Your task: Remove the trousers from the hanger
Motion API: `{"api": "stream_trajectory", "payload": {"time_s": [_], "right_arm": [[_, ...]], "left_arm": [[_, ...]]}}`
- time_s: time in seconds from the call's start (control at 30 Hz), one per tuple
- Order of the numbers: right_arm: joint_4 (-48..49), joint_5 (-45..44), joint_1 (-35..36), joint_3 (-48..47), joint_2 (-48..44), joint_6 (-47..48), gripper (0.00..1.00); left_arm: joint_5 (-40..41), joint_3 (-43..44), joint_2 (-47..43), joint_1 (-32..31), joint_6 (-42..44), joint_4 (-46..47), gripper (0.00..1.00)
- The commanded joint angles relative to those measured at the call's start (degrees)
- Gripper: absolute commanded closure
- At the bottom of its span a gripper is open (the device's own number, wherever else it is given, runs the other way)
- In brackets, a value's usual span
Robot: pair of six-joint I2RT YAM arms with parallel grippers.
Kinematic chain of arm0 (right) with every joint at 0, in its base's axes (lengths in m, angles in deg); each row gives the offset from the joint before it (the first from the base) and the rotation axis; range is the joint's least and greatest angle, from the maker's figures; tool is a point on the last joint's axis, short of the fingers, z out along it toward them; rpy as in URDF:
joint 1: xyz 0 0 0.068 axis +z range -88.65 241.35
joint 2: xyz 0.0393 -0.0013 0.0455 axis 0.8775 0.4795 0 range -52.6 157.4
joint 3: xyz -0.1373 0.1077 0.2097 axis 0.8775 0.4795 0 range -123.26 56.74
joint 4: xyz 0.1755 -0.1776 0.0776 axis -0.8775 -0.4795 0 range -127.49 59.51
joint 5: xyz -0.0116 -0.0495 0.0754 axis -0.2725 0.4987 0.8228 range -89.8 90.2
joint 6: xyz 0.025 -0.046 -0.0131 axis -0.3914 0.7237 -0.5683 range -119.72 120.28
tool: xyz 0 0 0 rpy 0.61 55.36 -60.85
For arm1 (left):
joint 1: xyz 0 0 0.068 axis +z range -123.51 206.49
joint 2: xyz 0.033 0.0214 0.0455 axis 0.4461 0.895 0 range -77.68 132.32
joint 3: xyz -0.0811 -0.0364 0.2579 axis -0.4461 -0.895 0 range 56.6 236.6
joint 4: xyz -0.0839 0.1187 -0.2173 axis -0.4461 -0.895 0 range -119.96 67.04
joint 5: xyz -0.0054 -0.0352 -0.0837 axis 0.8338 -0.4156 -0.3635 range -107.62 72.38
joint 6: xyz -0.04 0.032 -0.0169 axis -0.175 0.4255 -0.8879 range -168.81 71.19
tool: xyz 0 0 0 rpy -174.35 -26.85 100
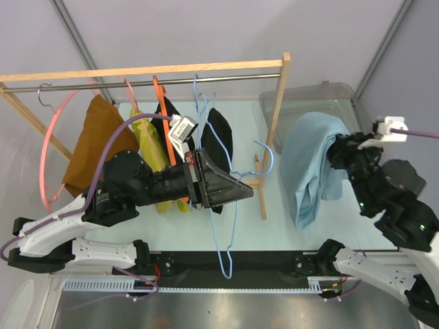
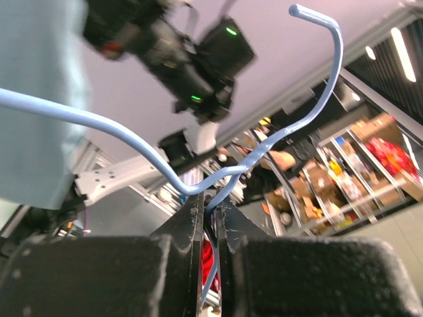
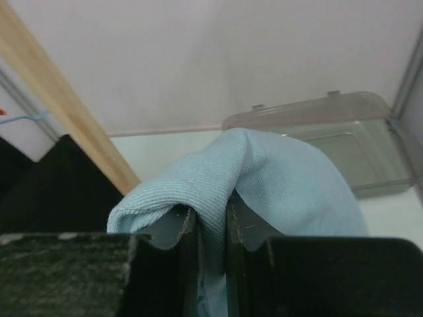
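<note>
The light blue trousers [image 1: 312,168] hang in the air at the right, off the hanger, pinched at their top fold by my right gripper [image 1: 337,156]. In the right wrist view the cloth [image 3: 264,178] drapes over both fingertips and runs down between the shut jaws. The pale blue wire hanger [image 1: 230,226] is bare, its hook [image 1: 267,154] pointing right, its triangle hanging toward the near edge. My left gripper [image 1: 243,188] is shut just below the hanger's twisted neck [image 2: 218,181], on one shoulder wire, seen clamped between the black fingers [image 2: 192,224].
A wooden rail [image 1: 144,70] with a metal bar carries a brown garment [image 1: 96,147], a yellow one [image 1: 147,137], black ones [image 1: 219,137], and pink [image 1: 48,157] and orange hangers. A wooden post [image 1: 274,123] stands between the arms. A clear plastic bin [image 1: 329,99] sits behind the trousers.
</note>
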Motion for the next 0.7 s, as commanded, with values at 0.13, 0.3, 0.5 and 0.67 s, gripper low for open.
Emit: {"api": "stream_trajectory", "payload": {"time_s": [0.13, 0.3, 0.5, 0.67], "right_arm": [[17.27, -13.21, -0.42, -3.77, 6.10, 11.39, 1.00], [21.47, -16.12, -4.02, -5.09, 9.44, 19.29, 1.00], [19.48, -7.46, -17.45, -9.12, 15.23, 17.65, 1.00], [17.62, 1.44, -29.84, -12.82, 21.21, 12.29, 1.00]], "left_arm": [[-8.52, 0.90, -0.49, -0.04, 0.81, 7.90, 1.00], [-13.69, 0.90, 0.12, 0.05, -2.97, 11.06, 1.00], [-19.41, 1.95, 0.48, 0.05, -3.86, 13.97, 0.99], [-19.33, 3.71, -0.05, 0.05, 2.46, 9.40, 1.00]]}}
